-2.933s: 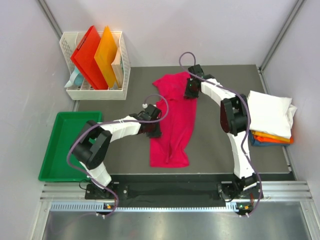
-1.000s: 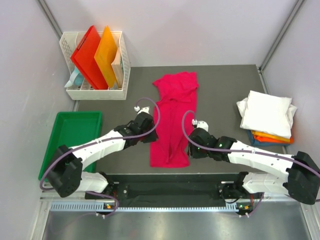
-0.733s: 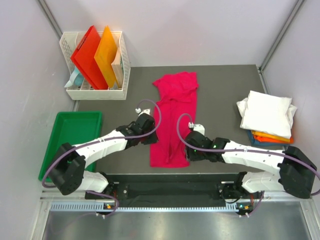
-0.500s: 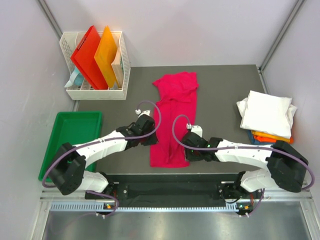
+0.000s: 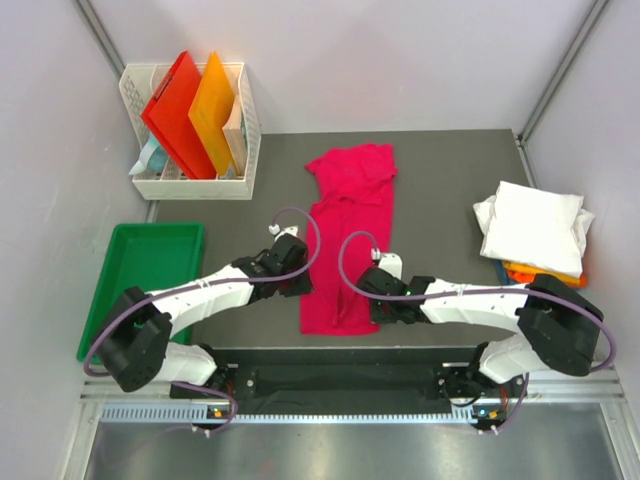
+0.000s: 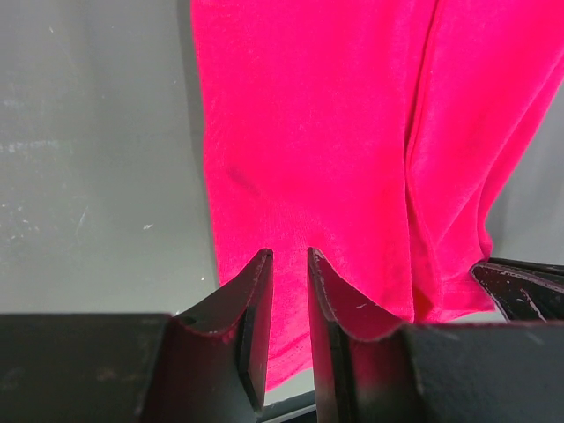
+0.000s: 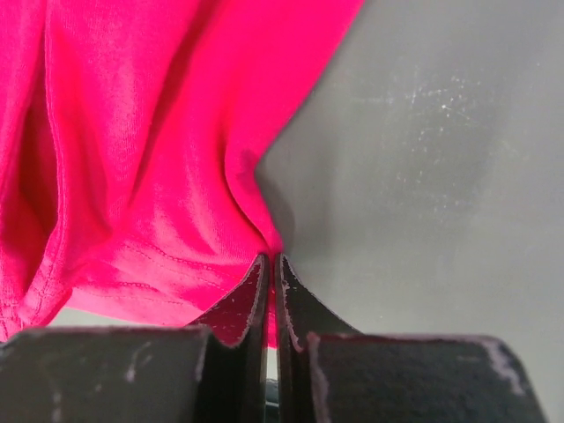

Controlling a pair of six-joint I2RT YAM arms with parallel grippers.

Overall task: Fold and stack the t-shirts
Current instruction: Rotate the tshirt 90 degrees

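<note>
A magenta t-shirt [image 5: 350, 215] lies folded lengthwise down the middle of the dark table. My left gripper [image 5: 300, 287] sits over its lower left edge. In the left wrist view its jaws [image 6: 289, 254] stand a narrow gap apart above the flat cloth [image 6: 335, 132], with the hem and table showing through the gap. My right gripper [image 5: 380, 305] is at the lower right edge. In the right wrist view it [image 7: 271, 257] is shut on a puckered pinch of the pink hem [image 7: 150, 141]. Folded t-shirts are stacked at the right, white [image 5: 535, 225] over orange [image 5: 540, 272].
A white basket [image 5: 250, 135] at the back left holds the red folder [image 5: 175, 110] and orange folder [image 5: 215, 110]. A green tray [image 5: 130, 290] stands at the left beside the left arm. The right arm lies low across the front right of the table.
My right gripper slid left to the shirt's lower right edge and shut on the cloth. The left gripper has barely moved and kept the same gap.
</note>
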